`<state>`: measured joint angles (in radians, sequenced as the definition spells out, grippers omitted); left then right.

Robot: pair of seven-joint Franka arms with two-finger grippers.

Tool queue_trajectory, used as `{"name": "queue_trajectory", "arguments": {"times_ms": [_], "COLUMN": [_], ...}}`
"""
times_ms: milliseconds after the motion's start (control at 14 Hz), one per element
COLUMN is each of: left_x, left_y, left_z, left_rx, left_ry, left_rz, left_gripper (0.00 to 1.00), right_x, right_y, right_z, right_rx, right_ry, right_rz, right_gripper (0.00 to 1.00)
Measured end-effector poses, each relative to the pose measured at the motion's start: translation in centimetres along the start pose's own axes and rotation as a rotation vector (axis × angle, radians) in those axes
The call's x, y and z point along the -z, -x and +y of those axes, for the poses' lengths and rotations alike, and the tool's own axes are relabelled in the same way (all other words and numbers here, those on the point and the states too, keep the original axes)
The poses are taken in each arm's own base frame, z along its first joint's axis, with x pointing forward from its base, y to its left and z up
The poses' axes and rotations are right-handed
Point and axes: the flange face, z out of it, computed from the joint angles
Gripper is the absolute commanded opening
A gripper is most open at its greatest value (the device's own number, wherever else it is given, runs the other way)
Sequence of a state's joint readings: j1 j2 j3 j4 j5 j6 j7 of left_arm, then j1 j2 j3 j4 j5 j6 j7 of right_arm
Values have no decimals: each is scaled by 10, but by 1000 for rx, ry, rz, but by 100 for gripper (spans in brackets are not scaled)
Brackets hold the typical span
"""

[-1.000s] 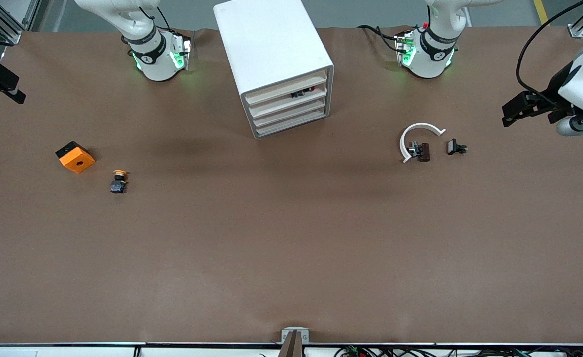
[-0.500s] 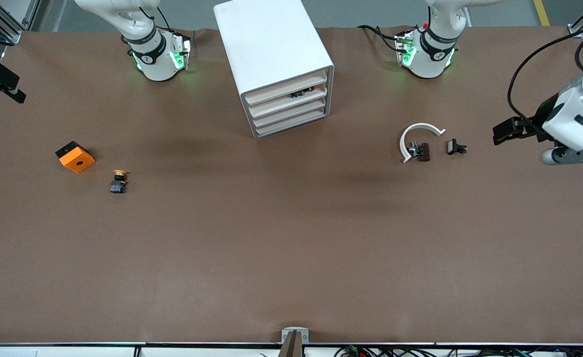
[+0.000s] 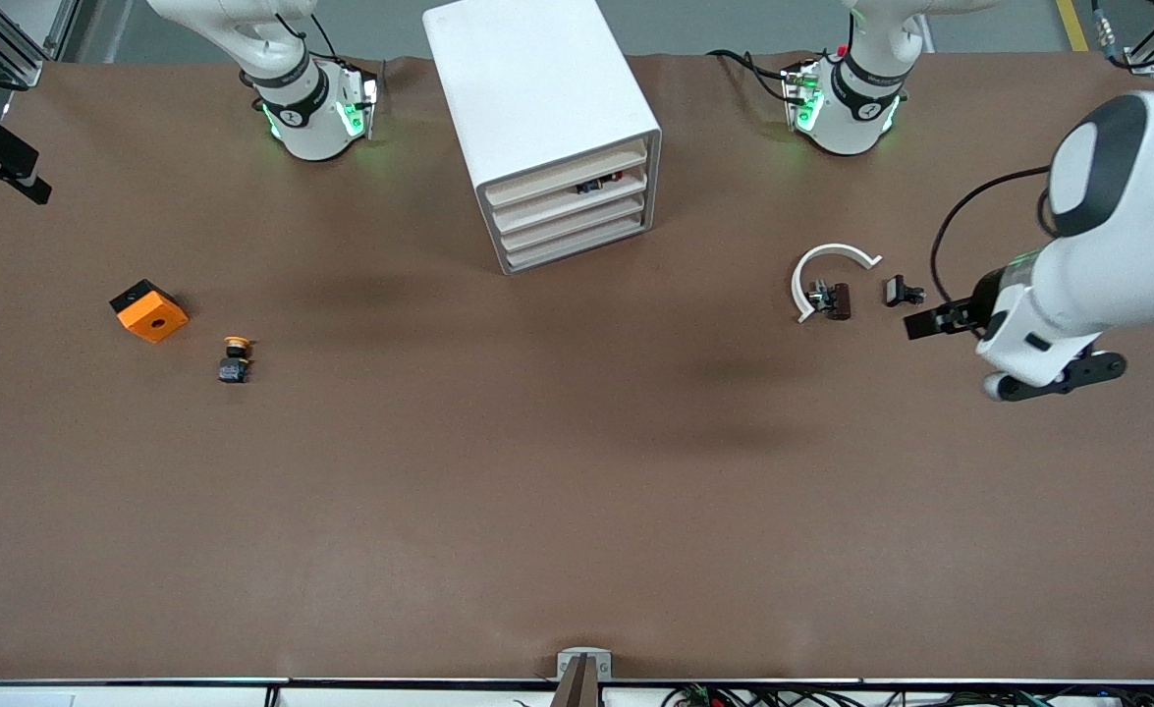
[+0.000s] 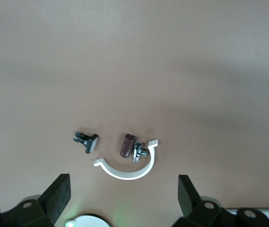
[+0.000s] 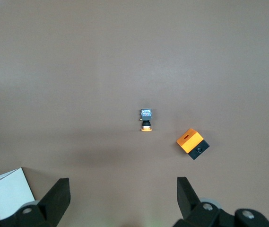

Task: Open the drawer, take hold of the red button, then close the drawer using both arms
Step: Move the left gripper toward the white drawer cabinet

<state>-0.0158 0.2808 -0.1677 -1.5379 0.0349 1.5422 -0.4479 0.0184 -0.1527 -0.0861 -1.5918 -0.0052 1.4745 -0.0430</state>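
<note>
Broadly, a matte brown table (image 3: 577,491) with a smooth, slightly mottled surface carries everything. Largest on it is the boxy white cabinet (image 3: 537,98), smooth-sided with sharp corners, standing between the two green-lit arm bases; its four shallow drawers show low cream fronts stacked one above another. The drawer (image 3: 577,189), second from the top, is pushed in, and the button (image 3: 616,178) lies inside it as a small red-and-black speck beside another dark part, seen through the gap above its front.

The left arm's glossy white links with black bands reach in from the table's edge at the left arm's end; the left gripper (image 3: 920,324) hangs over the table just beside a small black clip-like part (image 3: 903,291), its black fingers (image 4: 58,194) spread wide apart and holding nothing. The right gripper (image 5: 122,198) hangs over the right arm's end of the table, fingers likewise well apart and empty.

Toward the right arm's end sit a square orange box (image 3: 149,311) with a black base and a round hole, and near it, closer to the front camera, a yellow-capped button (image 3: 234,359) on a black body. Toward the left arm's end lies a thin white curved band (image 3: 825,256), open like a C, partly encircling a small brown cylinder with metal fittings (image 3: 832,299).
</note>
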Motion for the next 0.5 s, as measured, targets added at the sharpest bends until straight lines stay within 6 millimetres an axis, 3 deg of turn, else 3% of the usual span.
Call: {"name": "queue_trajectory", "arguments": {"times_ms": [286,500], "left_x": [-48,-93], "left_y": [-3,10], "left_z": [51,108], "left_rx": [203,370], "left_ry": [-49,-101], "left_rz": [-61,-109], "left_gripper": [100,100], "right_x": [0,-2], "right_y": [0,2], "right_z": [0,1], "right_rx": [-1,-2], "right_ry": [0,-1], "right_rz": [-1,-19], "right_gripper": [100,100]}}
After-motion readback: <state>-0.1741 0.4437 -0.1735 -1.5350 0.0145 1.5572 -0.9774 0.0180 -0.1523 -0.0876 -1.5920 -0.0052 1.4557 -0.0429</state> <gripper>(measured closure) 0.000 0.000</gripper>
